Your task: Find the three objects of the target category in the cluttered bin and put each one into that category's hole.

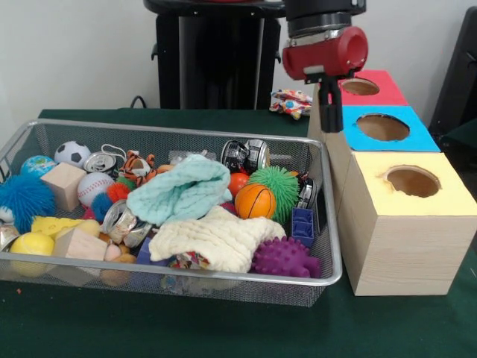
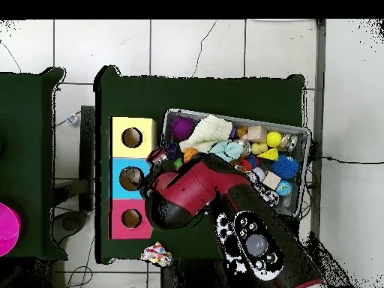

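Observation:
The wire mesh bin (image 1: 179, 131) stands on the green table, heaped with toys; it also shows in the overhead view (image 2: 234, 118). No clear plastic bottle shows plainly in it; a teal cloth (image 1: 182, 190) and a cream cloth (image 1: 216, 239) cover much of the heap. The blue-topped box's round hole (image 1: 382, 127) lies right of the bin, between the red-topped and yellow-topped boxes, and also shows from overhead (image 2: 132, 178). My gripper (image 1: 330, 123) hangs from the red arm head just left of the blue top, above the bin's far right corner, with nothing seen in it. From overhead the arm hides it.
The red-topped box (image 1: 373, 86) and the yellow-topped box (image 1: 412, 181) flank the blue one. Metal cans (image 1: 100, 162), a basketball (image 1: 255, 201), a green spiky ball (image 1: 277, 186) and a purple spiky ball (image 1: 285, 257) lie in the bin. A small colourful toy (image 1: 291, 102) lies behind it.

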You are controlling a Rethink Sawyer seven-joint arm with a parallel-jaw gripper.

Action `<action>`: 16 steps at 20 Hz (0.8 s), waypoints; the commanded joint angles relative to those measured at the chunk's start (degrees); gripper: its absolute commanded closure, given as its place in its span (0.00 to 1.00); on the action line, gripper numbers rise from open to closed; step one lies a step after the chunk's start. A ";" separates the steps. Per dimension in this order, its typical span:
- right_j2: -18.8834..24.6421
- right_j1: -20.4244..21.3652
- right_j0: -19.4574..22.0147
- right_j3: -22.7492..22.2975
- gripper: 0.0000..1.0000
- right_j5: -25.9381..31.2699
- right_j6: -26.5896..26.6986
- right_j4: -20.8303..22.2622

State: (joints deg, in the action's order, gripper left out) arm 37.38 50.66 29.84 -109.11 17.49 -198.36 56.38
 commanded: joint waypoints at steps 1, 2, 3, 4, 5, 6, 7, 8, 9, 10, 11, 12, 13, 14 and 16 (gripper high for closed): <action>-11.73 -5.22 -7.75 8.26 1.00 4.74 4.18 19.06; -13.01 -6.30 -8.73 9.31 1.00 4.66 2.50 21.17; -14.74 -7.18 -10.59 10.45 1.00 4.89 -0.58 24.27; -16.01 -8.34 -11.62 11.61 1.00 4.94 -2.68 26.23; -17.28 -9.42 -12.83 12.73 1.00 5.06 -5.19 28.36; -18.54 -10.49 -14.04 13.85 1.00 5.18 -7.69 30.50; -19.43 -11.59 -14.76 14.88 1.00 4.81 -9.30 32.06; -20.29 -12.59 -15.53 15.88 1.00 4.74 -11.10 33.60; -20.89 -13.42 -16.03 16.65 1.00 4.65 -11.76 34.61; -21.54 -14.18 -16.66 17.43 1.00 4.57 -13.07 35.85; -22.04 -14.83 -17.09 18.07 1.00 4.14 -13.89 36.79; -22.36 -15.09 -17.18 18.37 1.00 3.48 -13.54 36.72; -22.80 -15.37 -17.38 18.60 1.00 3.10 -13.76 36.42; -23.41 -15.95 -18.14 19.16 1.00 3.26 -15.73 38.21; -24.51 -16.70 -19.20 19.99 1.00 3.18 -17.89 39.72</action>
State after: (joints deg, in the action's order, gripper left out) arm 19.39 39.04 11.74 -96.06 17.43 -198.67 88.50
